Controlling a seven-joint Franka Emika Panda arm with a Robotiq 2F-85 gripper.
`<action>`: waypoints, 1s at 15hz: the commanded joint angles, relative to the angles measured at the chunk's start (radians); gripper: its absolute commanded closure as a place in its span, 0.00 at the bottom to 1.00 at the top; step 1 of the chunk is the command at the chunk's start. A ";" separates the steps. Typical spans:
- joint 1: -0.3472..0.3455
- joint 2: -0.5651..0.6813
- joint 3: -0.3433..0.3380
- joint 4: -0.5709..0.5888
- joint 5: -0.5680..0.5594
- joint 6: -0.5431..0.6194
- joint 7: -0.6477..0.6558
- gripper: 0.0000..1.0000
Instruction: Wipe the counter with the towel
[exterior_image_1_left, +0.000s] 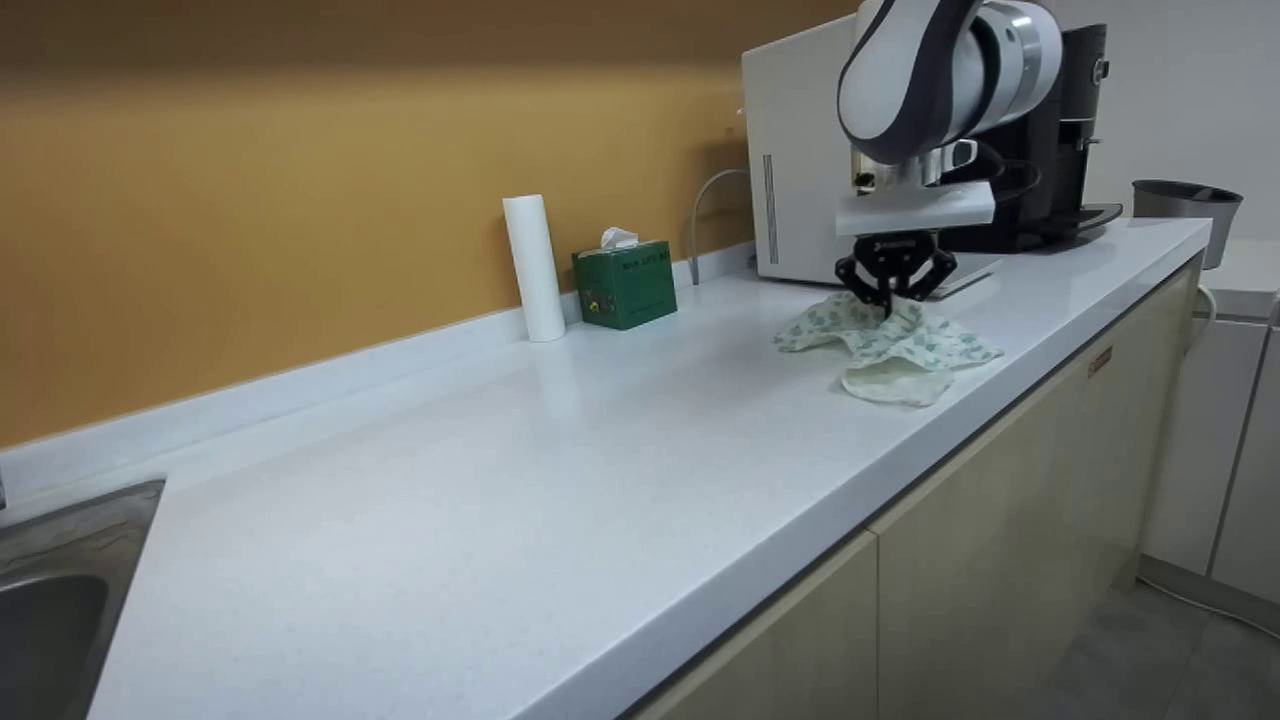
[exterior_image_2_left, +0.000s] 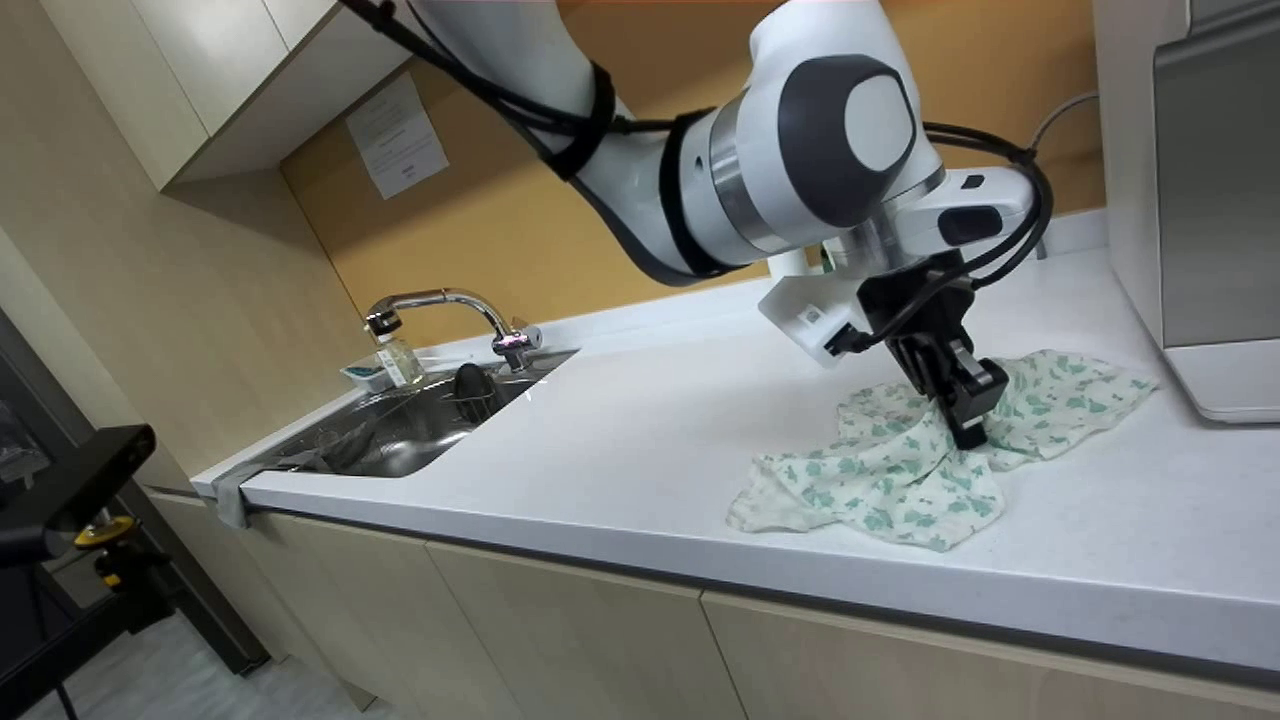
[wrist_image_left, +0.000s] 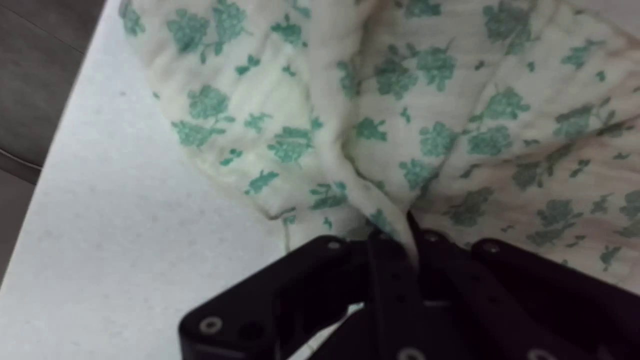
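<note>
The towel is white with a green floral print. It lies crumpled on the white counter (exterior_image_1_left: 480, 520) near the coffee machine end, in both exterior views (exterior_image_1_left: 915, 345) (exterior_image_2_left: 890, 480). My black gripper (exterior_image_1_left: 888, 305) points down into the towel's middle. In the wrist view the fingers (wrist_image_left: 407, 235) are shut on a pinched fold of the towel (wrist_image_left: 290, 120). The rest of the towel spreads around the fingertips on the counter surface. The counter also shows in an exterior view (exterior_image_2_left: 620, 440). The fingertips are partly hidden in the folds.
A white paper roll (exterior_image_1_left: 535, 268) and a green tissue box (exterior_image_1_left: 625, 285) stand by the wall. A white appliance (exterior_image_1_left: 800, 150) and a black coffee machine (exterior_image_1_left: 1060, 150) stand at one end. A steel sink (exterior_image_2_left: 410, 440) with a faucet (exterior_image_2_left: 450, 297) lies at the opposite end.
</note>
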 joint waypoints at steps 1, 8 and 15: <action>0.002 0.142 0.024 0.158 0.017 -0.009 0.058 0.99; -0.013 0.293 0.121 0.418 0.065 -0.126 -0.005 0.99; -0.007 0.284 0.258 0.420 0.150 -0.190 -0.220 0.99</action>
